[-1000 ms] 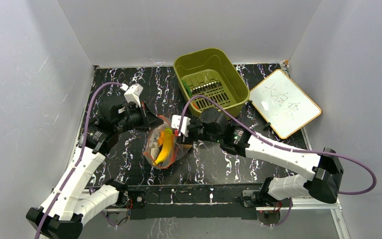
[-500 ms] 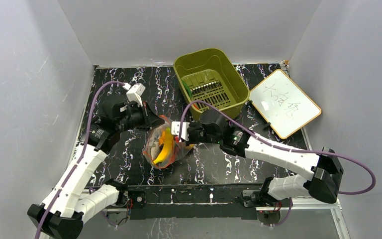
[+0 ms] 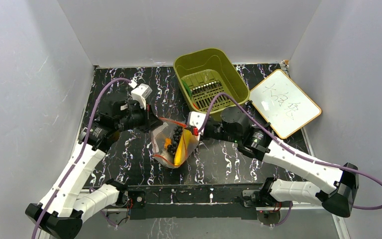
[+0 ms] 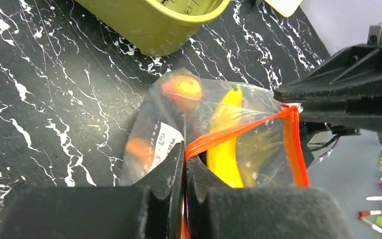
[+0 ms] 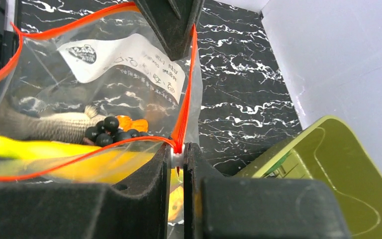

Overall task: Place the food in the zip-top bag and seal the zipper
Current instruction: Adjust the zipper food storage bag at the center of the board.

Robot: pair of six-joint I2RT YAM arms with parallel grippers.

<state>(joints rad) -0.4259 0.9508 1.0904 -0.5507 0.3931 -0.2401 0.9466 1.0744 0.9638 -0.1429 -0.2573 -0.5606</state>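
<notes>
Left gripper: fingers pinched tight on one end of the thin red-orange zipper strip, bottom centre of the left wrist view.
Right gripper: fingers nearly together, clamped on the other end of the strip, bottom centre of the right wrist view.
Bag: the clear crinkly zip-top plastic bag sat at the centre of the top view, below and left of the basket, hanging between the two grippers.
Zipper state: mouth was open, and the two red-orange edges stood apart in the right wrist view.
Contents: a yellow toy banana, a dark grape bunch and an orange toy fruit were inside the bag. A grey toy fish was in there too.
Basket: the olive-green slotted plastic basket was at upper centre of the top view.
Whiteboard: a white wood-framed board lay to the right of the basket.
Surface: a black marbled table.
</notes>
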